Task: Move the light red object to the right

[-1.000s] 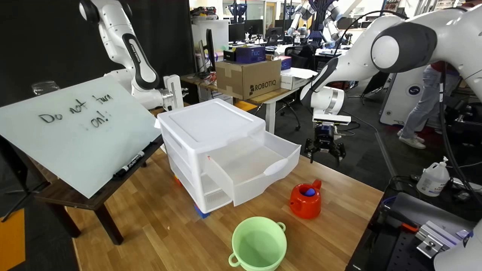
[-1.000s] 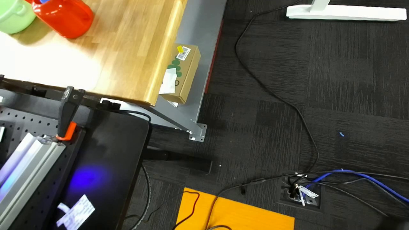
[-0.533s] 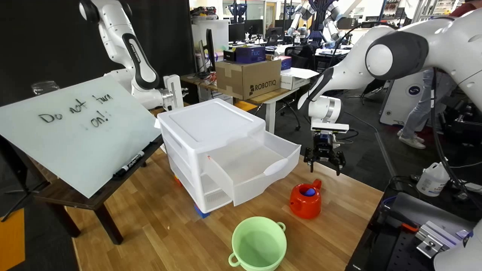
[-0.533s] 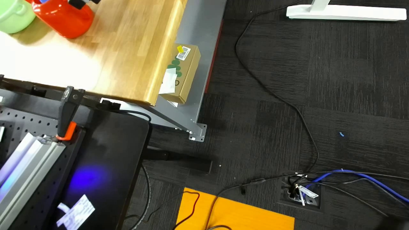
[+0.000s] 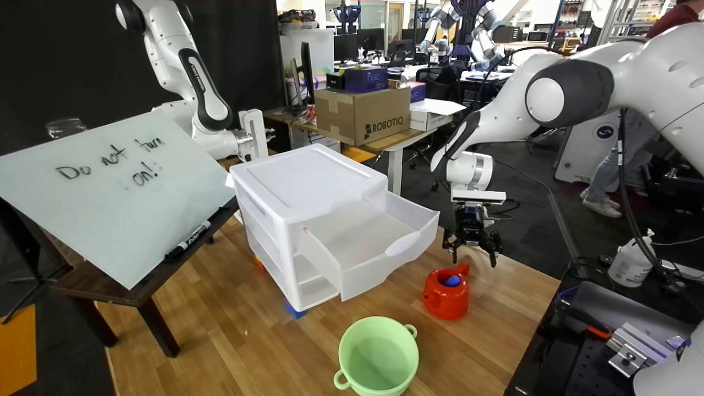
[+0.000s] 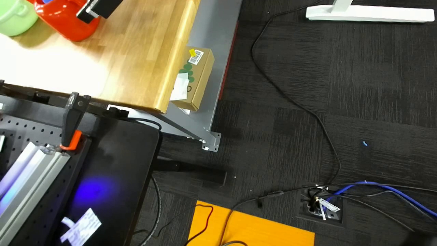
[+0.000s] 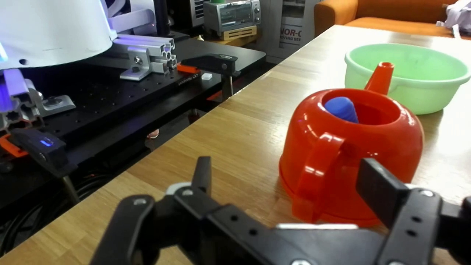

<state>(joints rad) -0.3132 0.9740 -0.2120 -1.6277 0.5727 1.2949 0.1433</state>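
The light red object is a glossy red-orange pot with a blue piece in its top opening. It stands upright on the wooden table in both exterior views, the pot (image 5: 446,301) and the pot (image 6: 70,22), and fills the right middle of the wrist view (image 7: 371,151). Its handle faces my gripper; its spout points away toward the light green bowl (image 7: 423,92). My gripper (image 5: 473,258) is open and empty, above the table just behind the pot's handle. In the wrist view the gripper (image 7: 285,167) has one finger left of the handle and the other in front of the body.
A white drawer unit (image 5: 308,181) with its top drawer (image 5: 379,269) pulled out stands beside the pot. The green bowl also shows in both exterior views (image 5: 379,352) (image 6: 15,20). A clamp (image 7: 213,64) sits along the table edge. A whiteboard (image 5: 115,187) stands farther off.
My gripper has come down and slightly left toward the pot in an exterior view, and its finger has come into view over the pot in an exterior view. The pot and bowl have not moved.
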